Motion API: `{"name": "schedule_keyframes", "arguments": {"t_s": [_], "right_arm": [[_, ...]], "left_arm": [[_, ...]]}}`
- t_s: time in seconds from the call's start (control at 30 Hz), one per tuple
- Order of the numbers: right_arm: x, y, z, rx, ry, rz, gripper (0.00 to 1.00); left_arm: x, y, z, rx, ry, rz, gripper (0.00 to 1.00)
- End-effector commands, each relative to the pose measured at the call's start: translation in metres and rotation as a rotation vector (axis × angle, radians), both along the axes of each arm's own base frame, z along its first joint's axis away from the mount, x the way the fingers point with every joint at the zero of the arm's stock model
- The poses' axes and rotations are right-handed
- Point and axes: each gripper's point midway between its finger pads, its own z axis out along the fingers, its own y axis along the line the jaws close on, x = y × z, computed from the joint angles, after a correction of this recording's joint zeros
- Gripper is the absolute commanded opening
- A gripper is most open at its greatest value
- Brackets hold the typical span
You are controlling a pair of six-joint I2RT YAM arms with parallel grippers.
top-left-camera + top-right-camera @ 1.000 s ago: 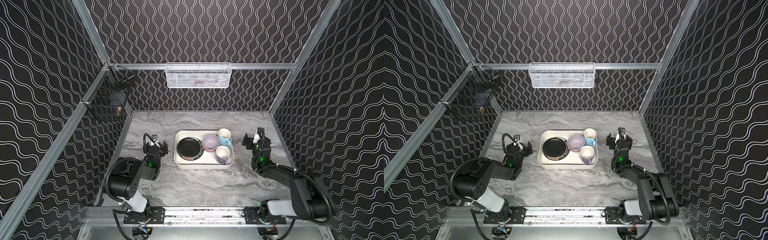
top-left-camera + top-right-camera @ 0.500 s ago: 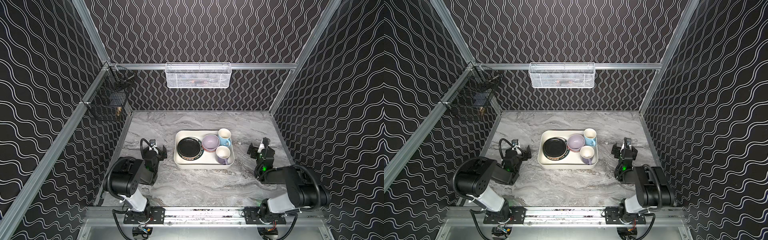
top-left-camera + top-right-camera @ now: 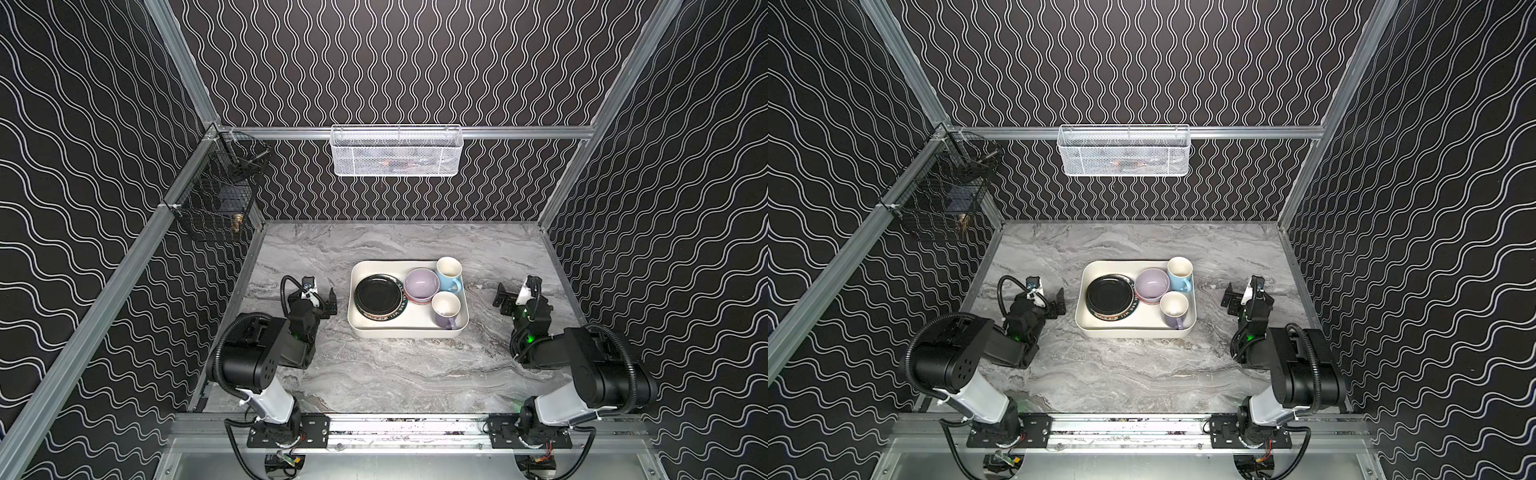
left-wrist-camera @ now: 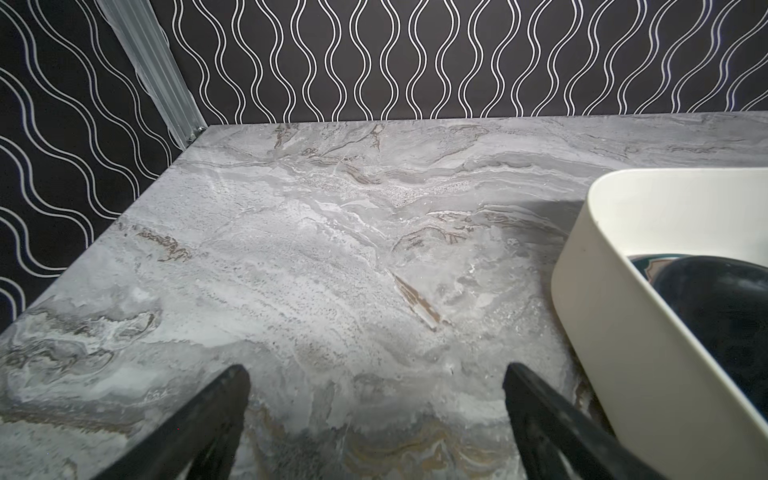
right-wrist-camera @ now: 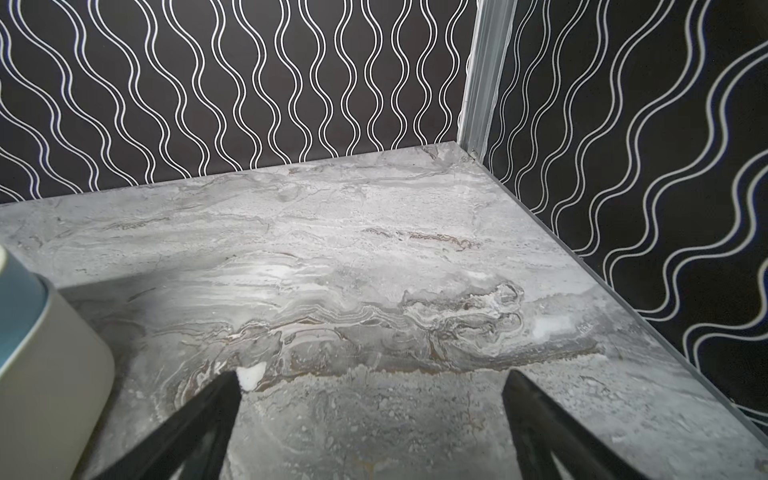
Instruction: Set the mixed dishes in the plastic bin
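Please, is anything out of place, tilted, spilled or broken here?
Nothing stands out. The plate stack, lilac bowl and both mugs sit upright inside the plastic bin. No spill or damage shows. Left gripper and right gripper are open, empty, beside the bin.

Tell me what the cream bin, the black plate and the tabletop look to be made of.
Bin: likely plastic, matte cream, with smooth moulded walls and rounded corners.
Black plate: probably glazed ceramic, given the glossy highlights on it.
Tabletop: grey marble pattern with a low sheen; real stone or printed laminate, I cannot tell.
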Motion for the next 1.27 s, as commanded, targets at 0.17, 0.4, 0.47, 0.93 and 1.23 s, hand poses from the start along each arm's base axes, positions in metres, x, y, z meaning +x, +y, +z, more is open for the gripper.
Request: {"name": "schedule_keyframes", "arguments": {"t_s": [0.17,0.4,0.47,0.93,1.23], "right_arm": [[0.0033,0.0017,0.0143,0.003,-0.060,0.010,1.00],[0.0032,0.0017,0.0135,0.004,-0.057,0.010,1.00],[0.0032,0.0016,0.0136,0.004,-0.058,0.009,1.00],[0.0032,0.0018,0.0136,0.004,-0.058,0.010,1.00],[0.0032,0.0018,0.0136,0.004,-0.058,0.010,1.00]], "left_arm": [[0.0032,-0.0009,0.0118,0.010,-0.049,-0.010,0.99],[0.0030,-0.0010,0.0120,0.010,-0.050,-0.010,0.99],[0.0032,-0.0009,0.0119,0.010,-0.049,-0.010,0.99],[0.0034,-0.0008,0.0120,0.010,-0.050,-0.009,0.99],[0.0038,-0.0053,0.0111,0.014,-0.045,-0.035,0.99]]}}
